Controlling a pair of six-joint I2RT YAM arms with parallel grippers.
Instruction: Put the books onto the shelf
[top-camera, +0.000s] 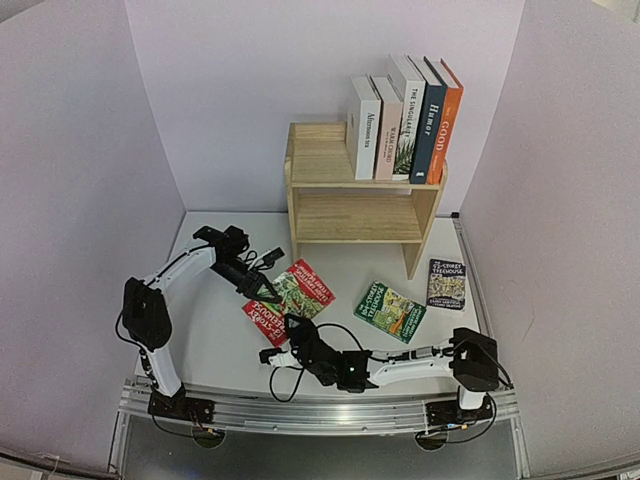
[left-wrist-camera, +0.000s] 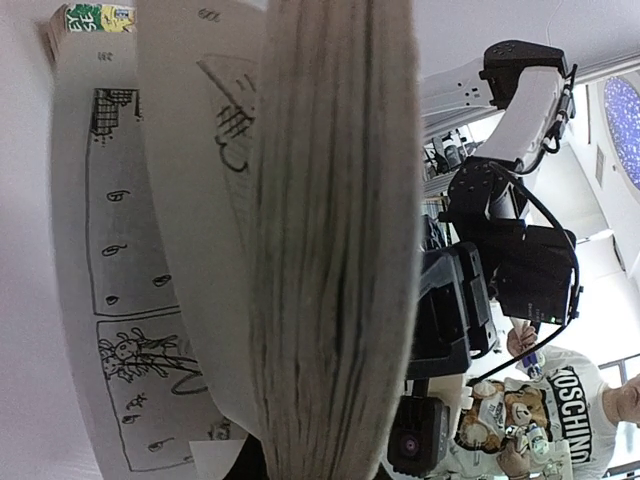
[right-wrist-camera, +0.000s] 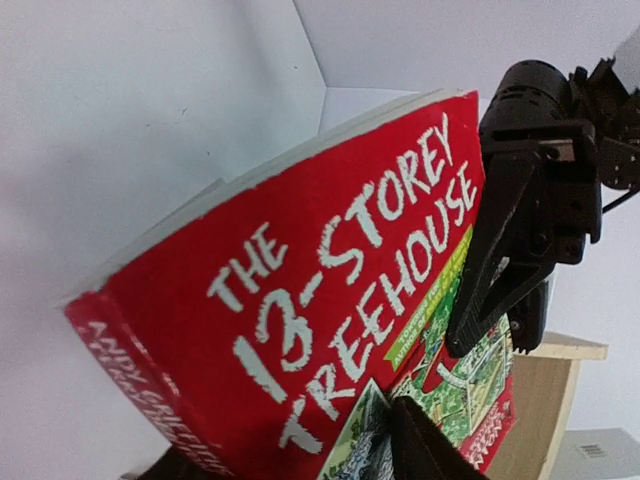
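A red "13-Storey Treehouse" paperback is lifted at a tilt off the table, in front of the wooden shelf. My left gripper is shut on its far-left edge; the left wrist view is filled by its page block. In the right wrist view, one of the left gripper's fingers presses on the cover. My right gripper straddles the near corner, one finger lying on the cover. Several books stand upright on the shelf's top right.
A green illustrated paperback and a dark one lie flat on the table right of the red book. The shelf's lower tier holds nothing. White walls close in the back and both sides.
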